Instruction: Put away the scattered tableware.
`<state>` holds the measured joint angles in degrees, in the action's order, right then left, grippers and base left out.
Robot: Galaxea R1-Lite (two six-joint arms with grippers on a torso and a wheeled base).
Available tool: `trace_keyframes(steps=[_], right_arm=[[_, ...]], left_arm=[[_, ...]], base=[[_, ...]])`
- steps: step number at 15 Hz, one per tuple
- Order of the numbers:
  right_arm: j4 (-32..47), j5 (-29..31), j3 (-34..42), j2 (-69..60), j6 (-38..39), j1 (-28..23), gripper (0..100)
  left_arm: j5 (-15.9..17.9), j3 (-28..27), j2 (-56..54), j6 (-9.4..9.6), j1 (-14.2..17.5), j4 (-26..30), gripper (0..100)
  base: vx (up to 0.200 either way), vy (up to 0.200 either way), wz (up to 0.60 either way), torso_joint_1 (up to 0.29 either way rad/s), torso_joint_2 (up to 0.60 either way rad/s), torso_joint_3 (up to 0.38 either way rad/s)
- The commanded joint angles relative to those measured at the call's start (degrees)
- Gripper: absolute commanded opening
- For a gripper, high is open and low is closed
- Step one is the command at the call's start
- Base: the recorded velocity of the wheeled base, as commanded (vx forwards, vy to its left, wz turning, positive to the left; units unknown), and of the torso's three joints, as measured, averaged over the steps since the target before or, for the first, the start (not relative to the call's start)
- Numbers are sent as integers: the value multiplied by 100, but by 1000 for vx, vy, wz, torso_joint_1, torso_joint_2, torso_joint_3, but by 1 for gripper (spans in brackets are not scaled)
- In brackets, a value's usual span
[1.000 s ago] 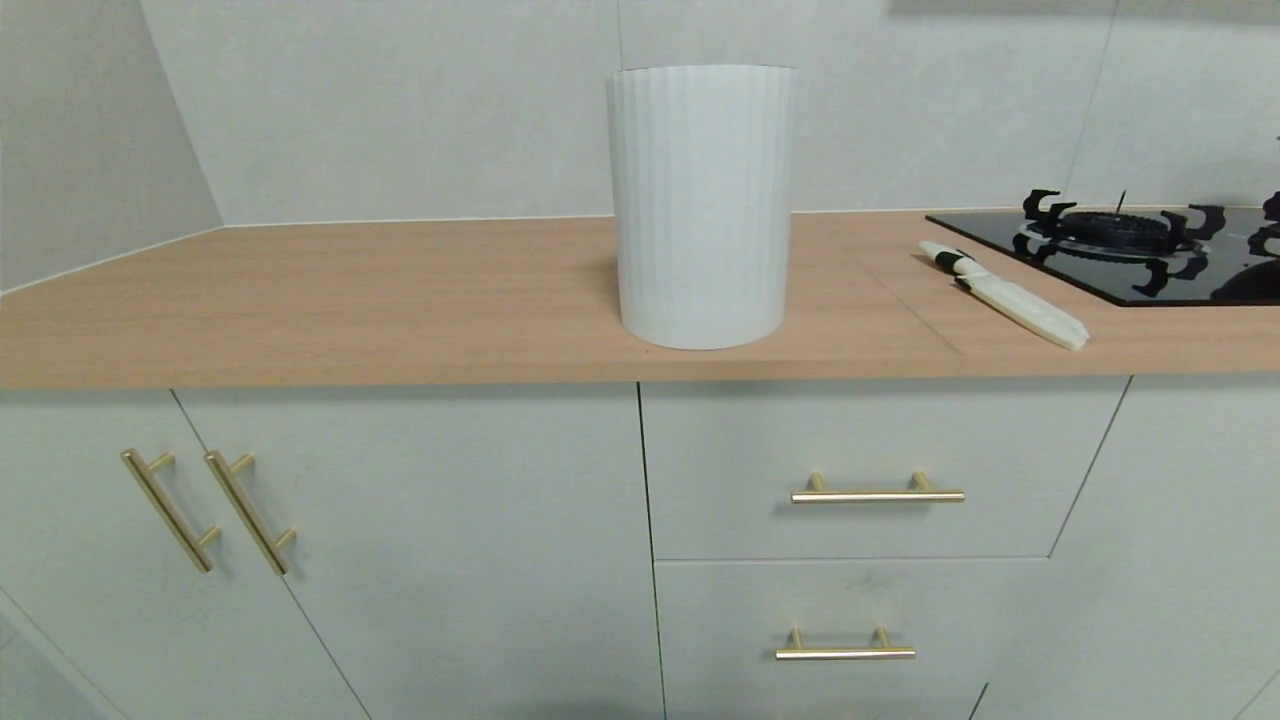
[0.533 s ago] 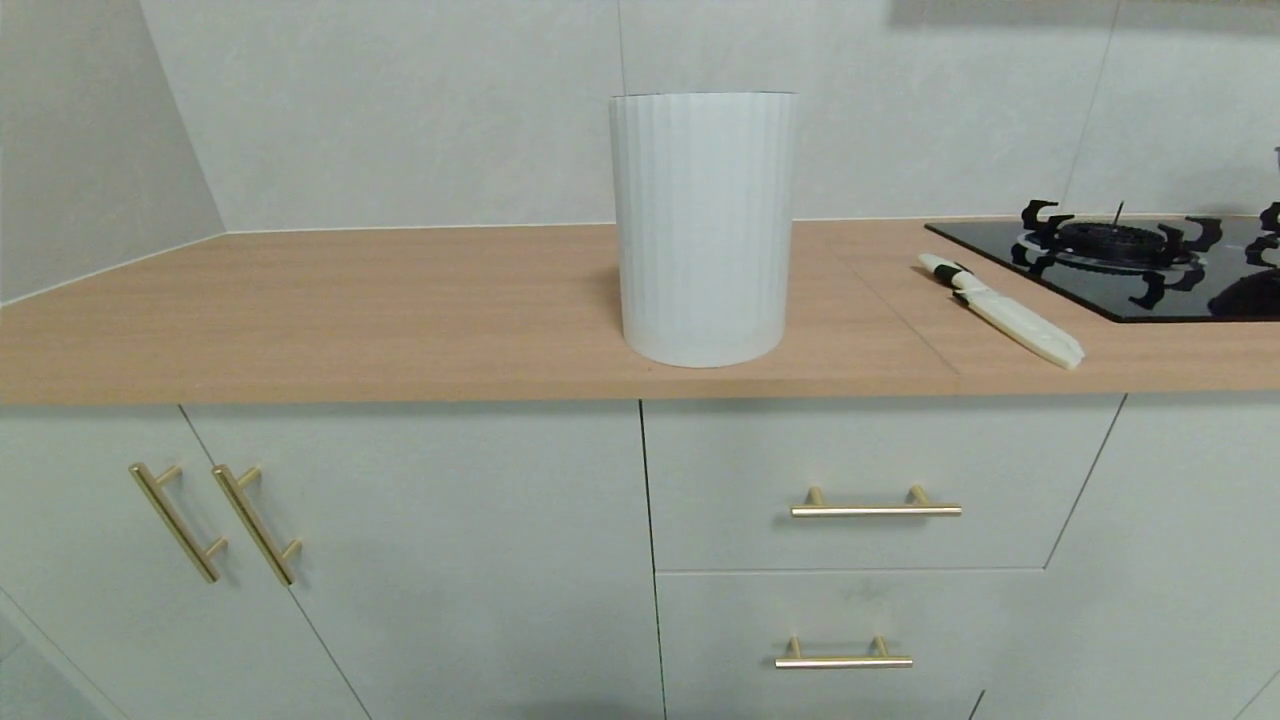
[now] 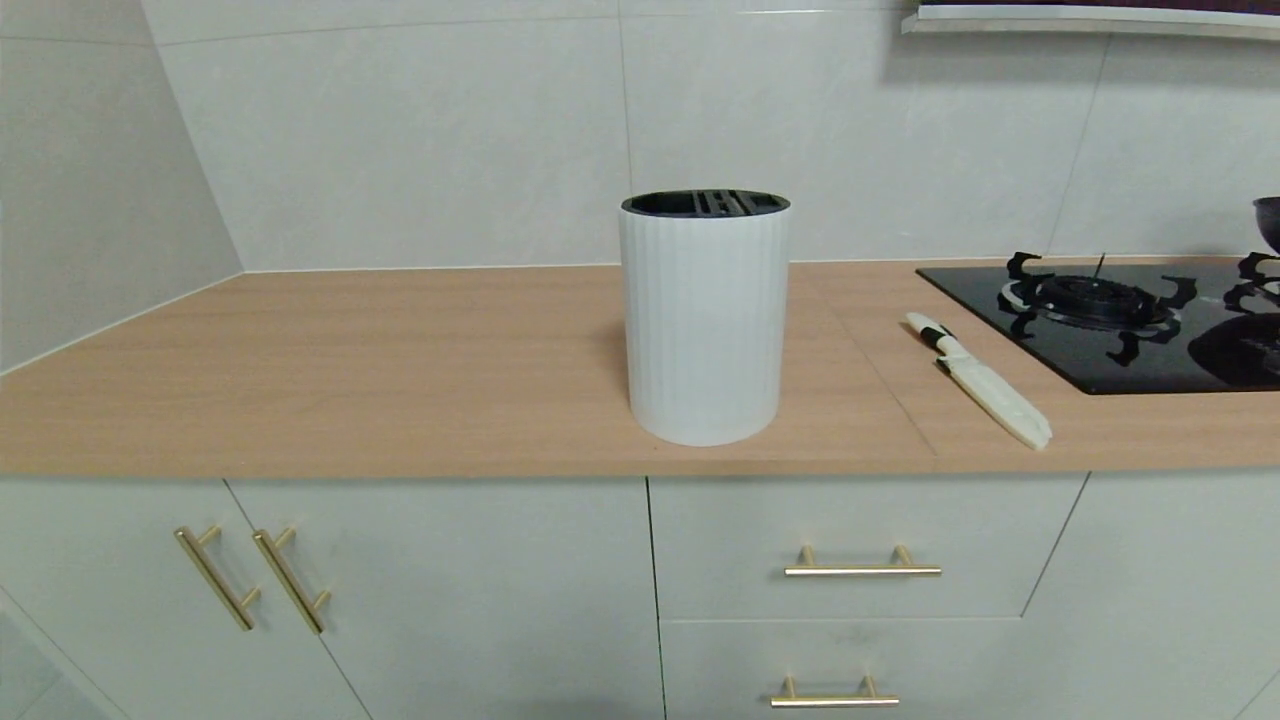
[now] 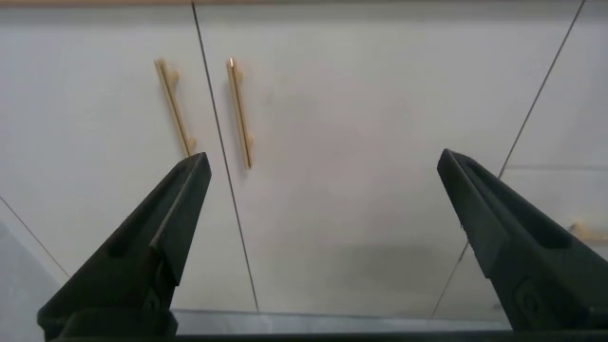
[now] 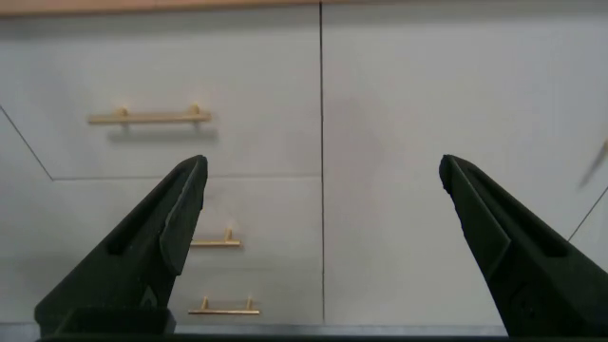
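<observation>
Nearest, the left gripper [image 4: 321,166] faces the cabinet doors [image 4: 332,190] below and left of the white ribbed knife holder [image 3: 705,320], jaws wide apart and empty. The right gripper [image 5: 321,166], likewise spread with nothing in it, faces the drawers [image 5: 171,85] below the holder. The holder stands upright near the counter [image 3: 350,380]'s front edge. The knife [image 3: 978,380] lies flat on the counter to the holder's right, apart from it. Farther right of the holder sits the black gas hob [image 3: 1120,320].

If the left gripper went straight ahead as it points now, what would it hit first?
The open left gripper would likely meet the white cabinet door, beside its gold bar handle.
</observation>
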<state>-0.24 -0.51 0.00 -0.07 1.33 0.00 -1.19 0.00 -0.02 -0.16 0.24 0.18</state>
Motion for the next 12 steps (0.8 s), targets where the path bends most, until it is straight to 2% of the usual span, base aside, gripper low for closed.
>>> trace_keyframes(steps=[1,12], right_arm=[[-2,-2,0,7,-1,0,100],[-2,-2,0,7,-1,0,100]], left_arm=[[-4,0,2,-2,2,-1,100],[-4,0,2,-2,2,-1,100]], base=[[0,0,0,163,-456,-295],[0,0,0,207,-490,-284]])
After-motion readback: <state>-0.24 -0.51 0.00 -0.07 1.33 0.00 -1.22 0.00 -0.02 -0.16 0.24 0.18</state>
